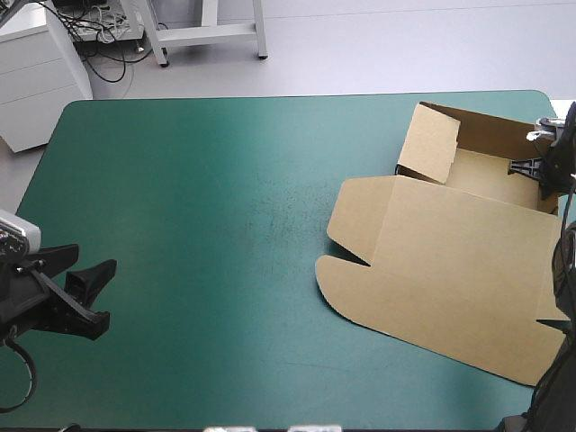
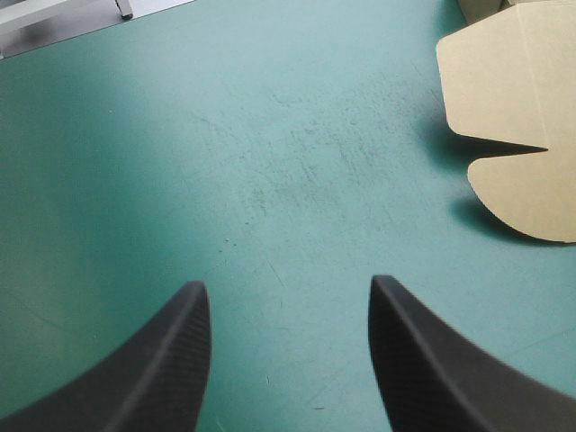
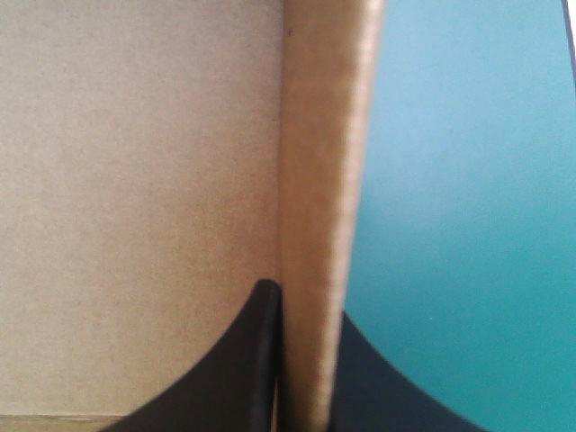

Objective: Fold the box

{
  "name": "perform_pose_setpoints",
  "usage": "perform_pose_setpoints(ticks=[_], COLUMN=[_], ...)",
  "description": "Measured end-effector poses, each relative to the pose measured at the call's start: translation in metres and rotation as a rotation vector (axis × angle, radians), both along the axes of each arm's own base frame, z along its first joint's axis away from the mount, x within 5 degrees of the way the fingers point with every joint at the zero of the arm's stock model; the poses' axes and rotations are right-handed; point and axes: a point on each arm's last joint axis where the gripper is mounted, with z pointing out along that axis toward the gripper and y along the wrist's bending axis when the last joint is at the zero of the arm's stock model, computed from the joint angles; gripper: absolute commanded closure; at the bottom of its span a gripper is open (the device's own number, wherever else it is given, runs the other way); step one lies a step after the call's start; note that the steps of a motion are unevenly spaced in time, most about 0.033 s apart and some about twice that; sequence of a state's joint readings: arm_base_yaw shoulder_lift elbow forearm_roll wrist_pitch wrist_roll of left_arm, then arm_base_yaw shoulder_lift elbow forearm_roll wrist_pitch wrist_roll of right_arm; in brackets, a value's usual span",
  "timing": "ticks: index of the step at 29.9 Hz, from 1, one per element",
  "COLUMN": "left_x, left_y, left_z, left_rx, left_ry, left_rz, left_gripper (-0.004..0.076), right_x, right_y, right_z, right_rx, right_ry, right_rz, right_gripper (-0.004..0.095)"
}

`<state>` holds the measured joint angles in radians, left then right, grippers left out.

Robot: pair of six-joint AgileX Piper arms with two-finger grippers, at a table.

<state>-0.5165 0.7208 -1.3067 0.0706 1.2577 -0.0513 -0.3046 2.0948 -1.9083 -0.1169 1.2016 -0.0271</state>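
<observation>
The box (image 1: 450, 261) is laid at the table's right side, far walls raised, lid flat; one wall (image 3: 315, 180) is pinched by the right gripper (image 3: 301, 301), probably to be held upright for tucking; the left gripper (image 2: 283, 288) is parked spread wide over bare cover (image 2: 270, 135), well clear.
</observation>
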Motion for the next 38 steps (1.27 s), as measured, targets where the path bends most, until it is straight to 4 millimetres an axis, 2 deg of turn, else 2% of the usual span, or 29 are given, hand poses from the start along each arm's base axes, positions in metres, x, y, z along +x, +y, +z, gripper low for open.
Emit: perform_pose_setpoints(ticks=[8, 12, 14, 20, 24, 32, 38], left_x=[-0.001, -0.002, -0.002, -0.002, -0.001, 0.000, 0.002], left_y=[-0.003, -0.003, -0.003, -0.003, -0.002, 0.000, 0.004], left_z=[0.000, 0.000, 0.000, 0.000, 0.000, 0.000, 0.000], left_rx=[-0.023, -0.027, -0.028, -0.028, -0.020, 0.002, 0.040], left_ry=[0.013, 0.015, 0.016, 0.016, 0.011, 0.000, -0.021], left_rz=[-0.022, -0.024, -0.025, -0.026, -0.019, -0.006, 0.027], left_gripper=[0.0345, 0.0345, 0.0345, 0.0345, 0.0345, 0.0345, 0.0345], right_x=[0.001, 0.002, 0.001, -0.002, -0.004, -0.014, -0.031], right_y=[0.001, 0.000, -0.002, -0.009, -0.008, -0.004, 0.009], right_z=[-0.001, -0.001, -0.001, 0.000, 0.010, 0.055, 0.088], right_rx=[0.003, 0.011, 0.030, 0.037, 0.032, 0.022, 0.090], right_ry=[-0.009, -0.015, -0.021, -0.024, -0.047, -0.164, -0.230], right_rz=[0.022, 0.021, 0.014, -0.002, -0.001, -0.004, -0.003], right_gripper=[0.0489, 0.0356, 0.0320, 0.0316, 0.0304, 0.0295, 0.0295])
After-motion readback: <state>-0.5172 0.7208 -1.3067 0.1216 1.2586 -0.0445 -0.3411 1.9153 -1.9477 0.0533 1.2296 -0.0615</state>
